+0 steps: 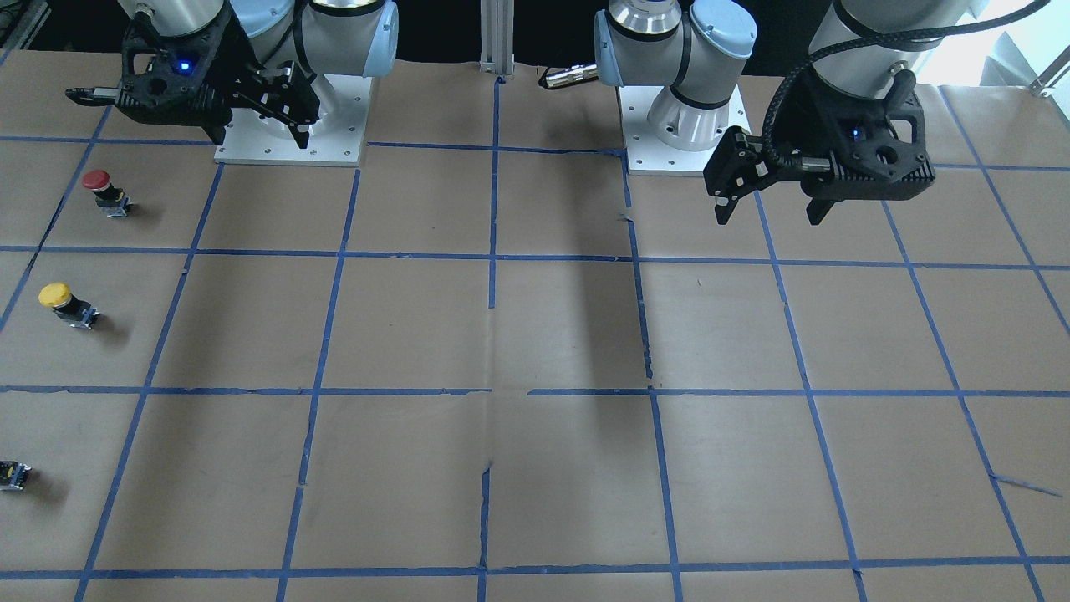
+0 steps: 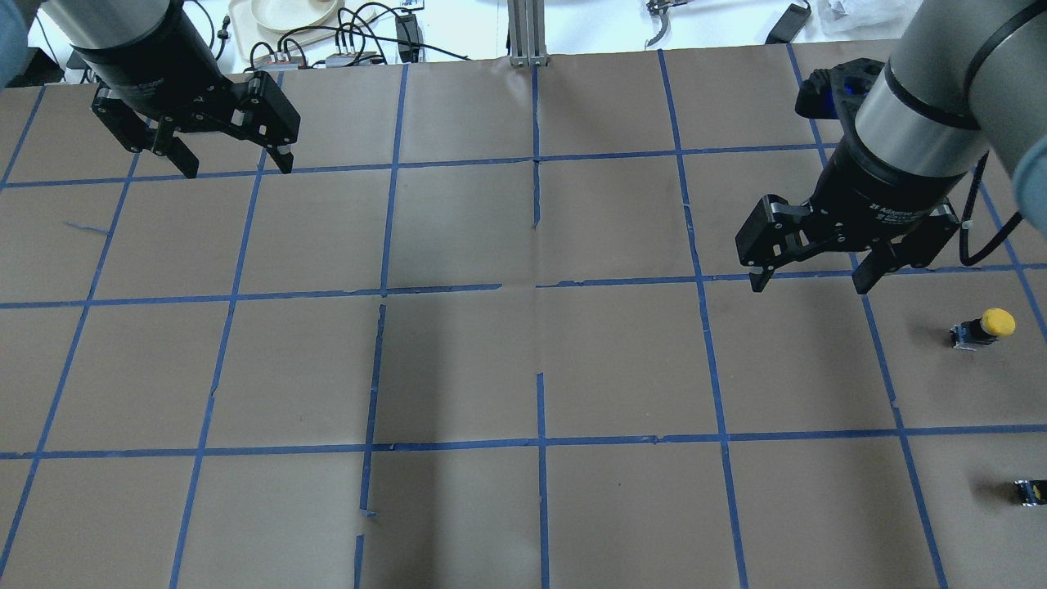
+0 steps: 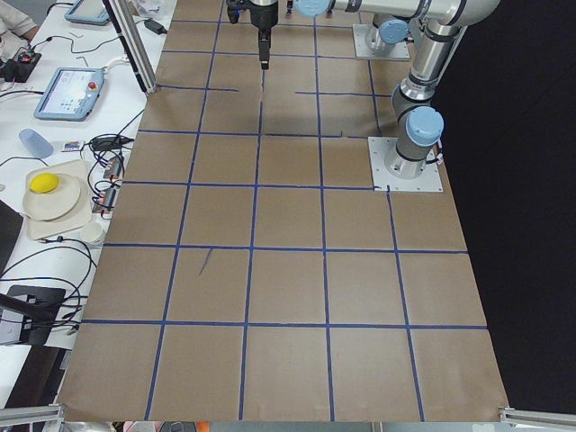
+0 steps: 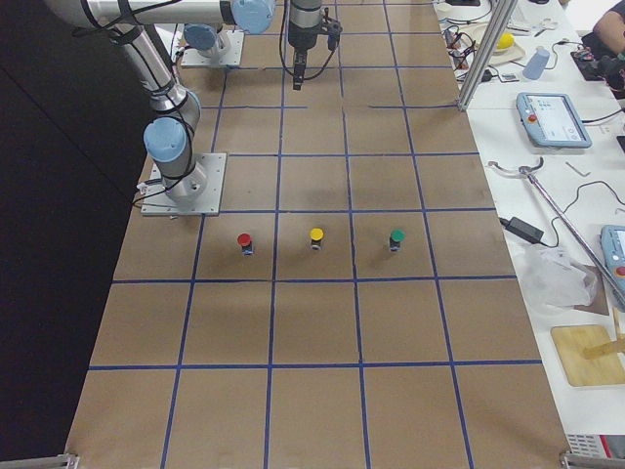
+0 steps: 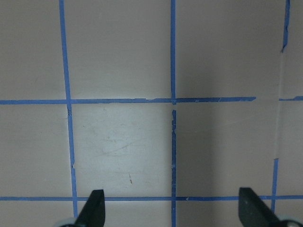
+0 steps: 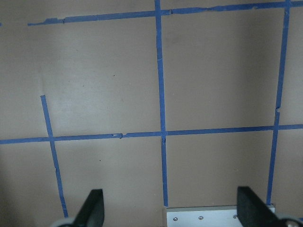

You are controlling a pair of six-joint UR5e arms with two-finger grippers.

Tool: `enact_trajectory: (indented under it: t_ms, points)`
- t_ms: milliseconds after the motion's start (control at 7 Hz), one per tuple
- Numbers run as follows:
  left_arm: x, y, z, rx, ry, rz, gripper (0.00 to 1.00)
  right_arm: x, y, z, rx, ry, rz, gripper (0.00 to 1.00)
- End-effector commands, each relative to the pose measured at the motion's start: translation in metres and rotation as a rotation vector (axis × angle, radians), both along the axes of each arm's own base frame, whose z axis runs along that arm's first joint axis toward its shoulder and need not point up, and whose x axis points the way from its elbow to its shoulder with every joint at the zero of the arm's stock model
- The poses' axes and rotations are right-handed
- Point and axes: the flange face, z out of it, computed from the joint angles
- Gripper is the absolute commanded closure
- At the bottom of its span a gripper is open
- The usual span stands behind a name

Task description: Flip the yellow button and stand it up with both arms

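The counter [image 2: 458, 368], covered in brown paper and ruled into squares with blue tape, shows in every view. The left arm [image 2: 123, 33] reaches over the counter's left half with its wrist turned straight down. Its left tool [image 2: 237, 164] hangs raised above the paper, fingers pointing at the surface. The right arm [image 2: 924, 106] takes the same pose over the right half, with its wrist vertical and the right tool [image 2: 810, 282] raised off the counter. Both tools stand with their fingers wide apart. Each wrist view shows two black fingertips [image 5: 94, 210] at its lower corners with only paper between them. The right wrist view also catches a white base plate [image 6: 218, 215] at its bottom edge.

The yellow button [image 2: 986, 327] sits on the counter's right half, about midway between the robot-side edge and the operators' edge, well apart from the right tool. Seen from the right end, it appears to rest on its dark body with the cap up. It is the middle one of a row of three across the counter. The red button [image 1: 104, 191] lies toward the robot-side edge and the green button [image 4: 396, 237] toward the operators' edge.
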Motion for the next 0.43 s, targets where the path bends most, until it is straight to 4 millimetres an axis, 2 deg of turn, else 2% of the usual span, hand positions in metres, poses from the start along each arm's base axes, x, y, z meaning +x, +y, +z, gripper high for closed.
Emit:
enact_trajectory:
  t_ms: [0,286]
  points:
    - [0.0003,0.0005,-0.0006,0.001,0.000,0.002,0.00,-0.0005,-0.0003,-0.0001,0.000,0.002,0.000,0.00]
    - [0.0003,0.0005,-0.0006,0.001,0.000,0.004,0.00,0.0001,-0.0001,0.0014,-0.005,-0.003,-0.001,0.00]
